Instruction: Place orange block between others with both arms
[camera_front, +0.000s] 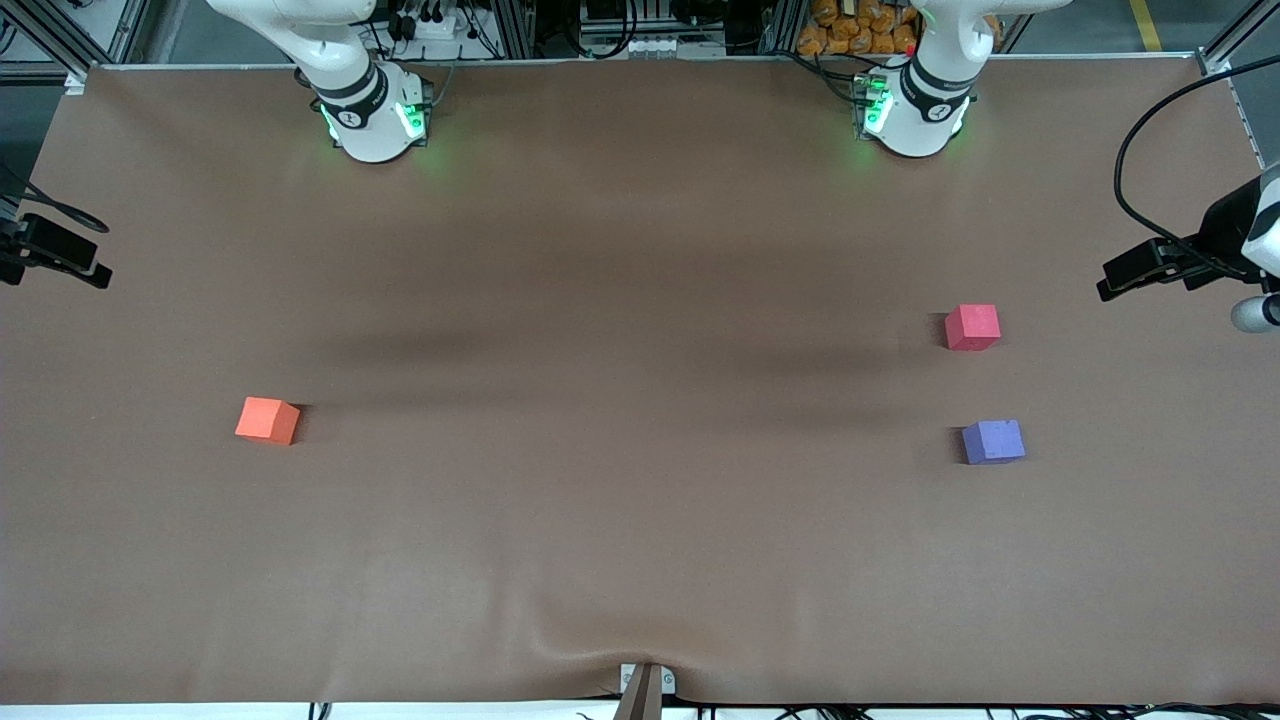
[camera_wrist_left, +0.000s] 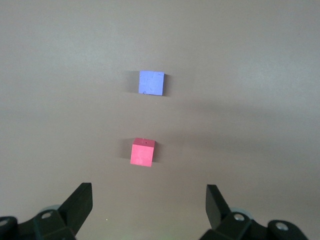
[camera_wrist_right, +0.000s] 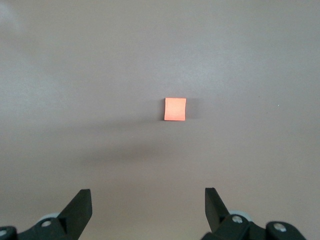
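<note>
a robotics lab. two white arm bases (camera_front: 375, 115) stand on a brown-covered table (camera_front: 620, 520). metal framing (camera_front: 70, 40) and cables (camera_front: 1150, 150) surround it.

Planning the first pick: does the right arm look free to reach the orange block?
Probably yes: the orange block sits alone toward the right arm's end, and the open right gripper hangs above bare table, nothing between.

Matt, foam-like orange block (camera_front: 267, 420); 2 matt others (camera_front: 972, 327); smooth brown paper-like table cover (camera_front: 620, 480), slightly wrinkled.
</note>
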